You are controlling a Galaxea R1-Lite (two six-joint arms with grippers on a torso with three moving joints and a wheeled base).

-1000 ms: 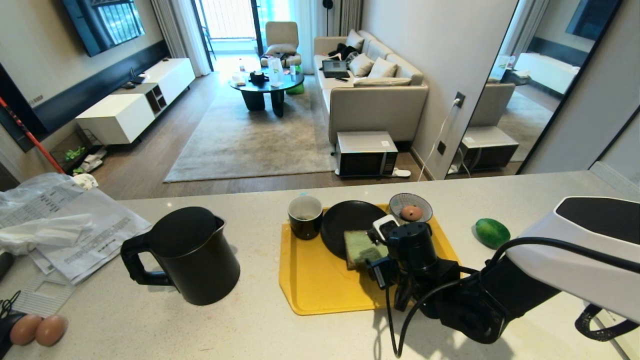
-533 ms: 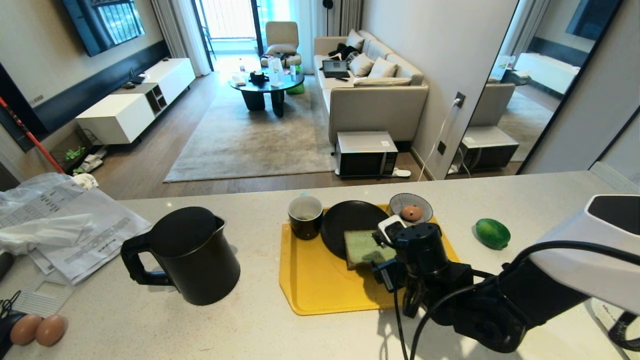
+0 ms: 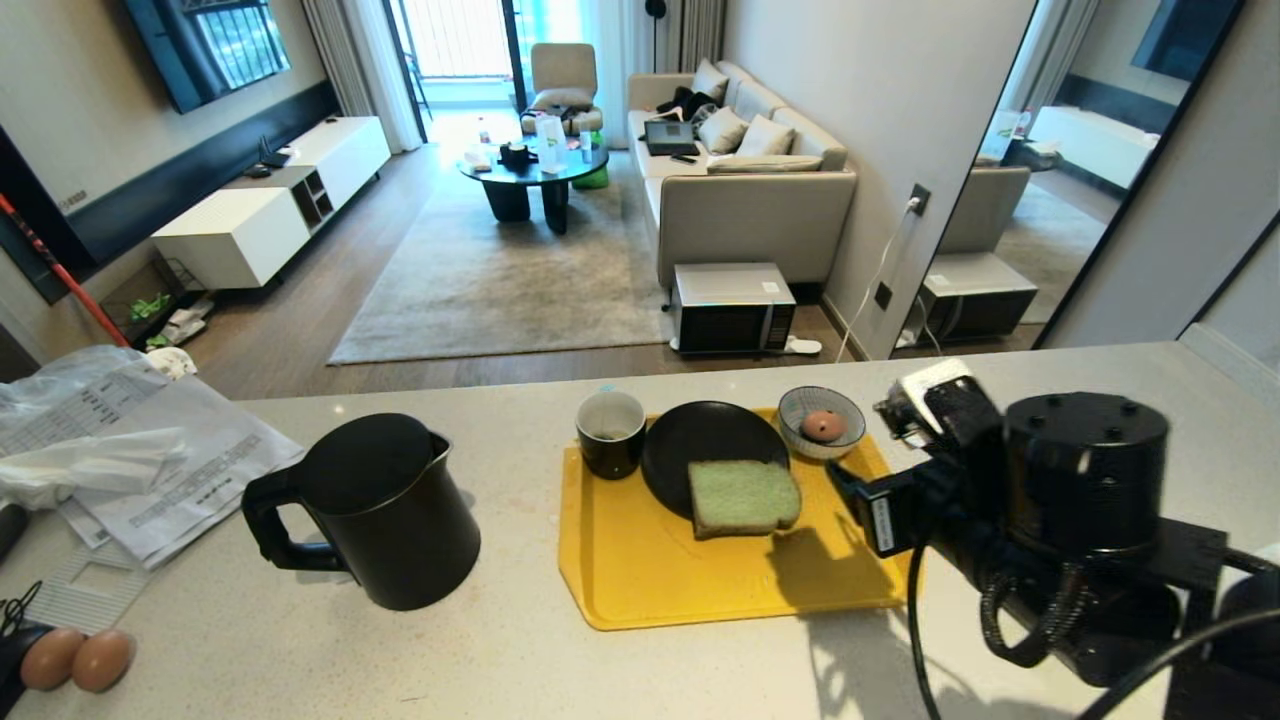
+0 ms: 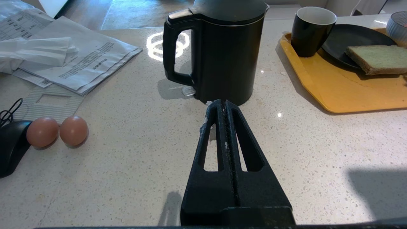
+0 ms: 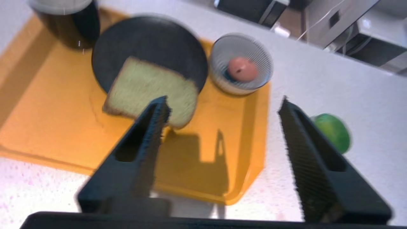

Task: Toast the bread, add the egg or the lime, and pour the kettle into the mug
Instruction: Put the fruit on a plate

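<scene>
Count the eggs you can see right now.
3: two brown eggs side by side on the counter left of the kettle; one in the striped bowl on the yellow tray.

Beige sofa [image 3: 745,190]; grey rug [image 3: 500,280]; round black coffee table [image 3: 533,180].

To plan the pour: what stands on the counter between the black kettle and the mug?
Only bare counter and the yellow tray's near rim separate the kettle from the mug, as the head view and left wrist view show.
</scene>
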